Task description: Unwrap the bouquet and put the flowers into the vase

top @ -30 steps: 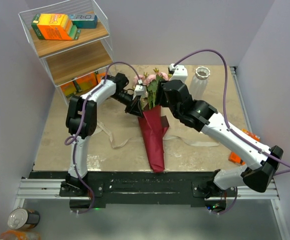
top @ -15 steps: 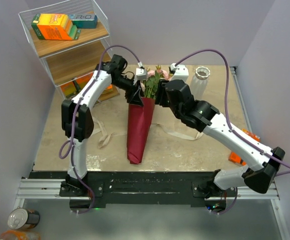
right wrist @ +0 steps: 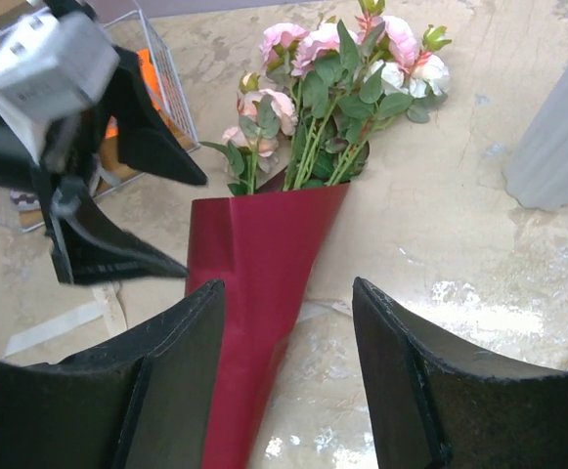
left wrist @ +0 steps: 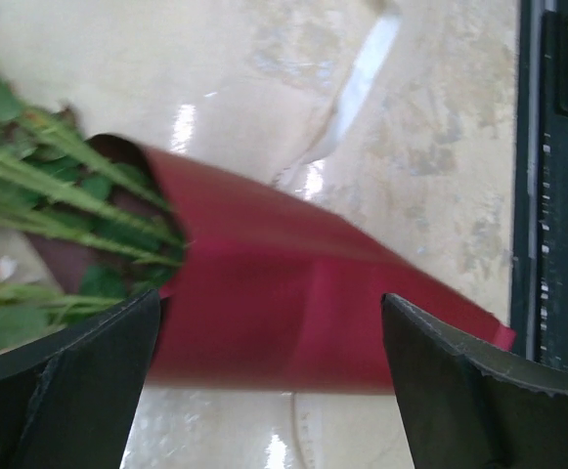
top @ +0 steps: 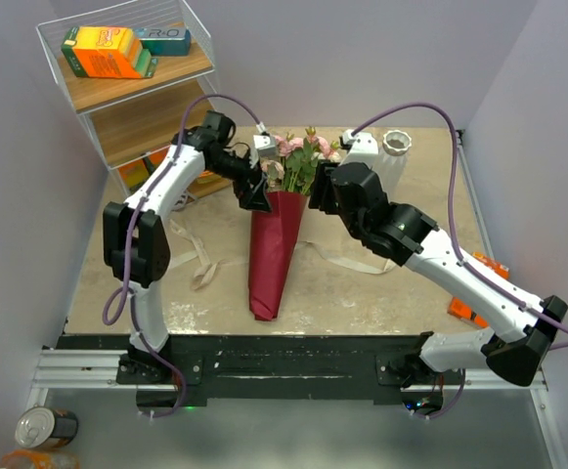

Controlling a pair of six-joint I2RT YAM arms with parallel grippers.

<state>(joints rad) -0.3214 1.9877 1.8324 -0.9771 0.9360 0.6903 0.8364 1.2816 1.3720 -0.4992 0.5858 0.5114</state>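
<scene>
Left gripper [top: 251, 192]: I am holding it beside the upper left edge of the cone of dark maroon paper [top: 269, 249], both fingers spread wide. In its wrist view the paper is lying beyond the open fingers and nothing is being pinched.

Right gripper [top: 315, 200]: I am holding it at the cone's upper right edge, fingers standing apart. Its wrist view is showing a gap between the paper and one finger, so I am reading it as gripping nothing. I cannot tell whether the other finger is brushing the paper.

Bouquet: the cone appears to be lying on the pale, stone-patterned surface [top: 381, 293] between the two grippers. Its mouth is facing the far side and its tip is pointing toward the arm bases. The long green-stemmed pink and cream roses [top: 298, 156] are sticking out of the mouth, their stems running down inside the paper.

Vase: the small whitish cylindrical vase with a scalloped rim [top: 396, 143] is standing at the far right of the surface, well apart from the bouquet. No stems are rising from it.

Progress: strips of cream ribbon [top: 200, 264] are lying loose on the surface to either side of the cone, so I am judging the tie to be undone. The paper is wrapping the stems as a closed cone, so the unwrapping itself is not yet done. Opening the sheet, freeing the roses and carrying them to the vase are all remaining, and I am placing the task in its early part.
</scene>
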